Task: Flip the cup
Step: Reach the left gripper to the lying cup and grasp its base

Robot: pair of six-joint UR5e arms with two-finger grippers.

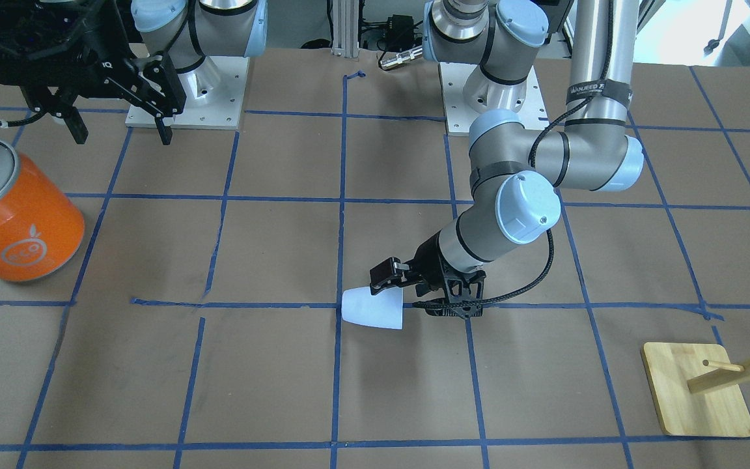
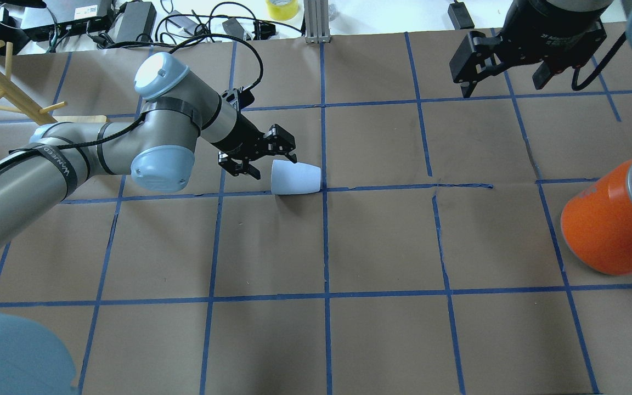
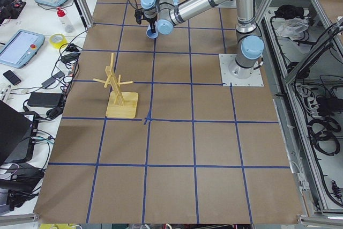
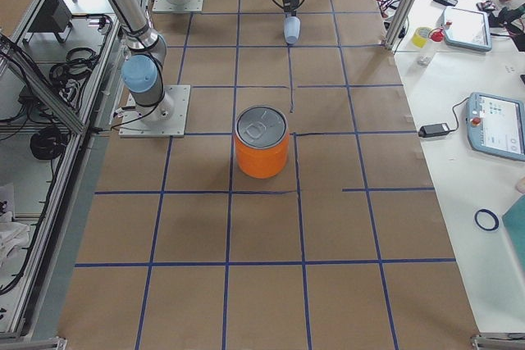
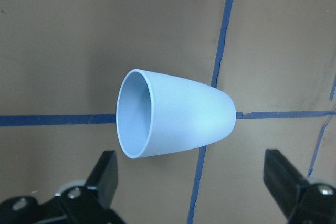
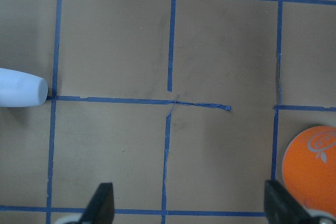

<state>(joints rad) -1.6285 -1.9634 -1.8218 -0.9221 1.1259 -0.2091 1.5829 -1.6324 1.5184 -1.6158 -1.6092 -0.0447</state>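
Two fixed cameras look steeply down on the table (image 2: 382, 241) from opposite long sides, two look along it from its ends, and two look down from the wrists. The opposing pair share the cup (image 2: 295, 178).

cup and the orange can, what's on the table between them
Nothing stands between the cup and the orange can: only brown table paper crossed by blue tape lines. The overhead view shows it; the right wrist view agrees.

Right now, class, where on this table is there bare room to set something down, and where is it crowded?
Bare: the squares between the cup and the orange can, and the row on the cup's robot side. Crowded: around the cup, where the open left end effector sits at its rim, and by the wooden rack.
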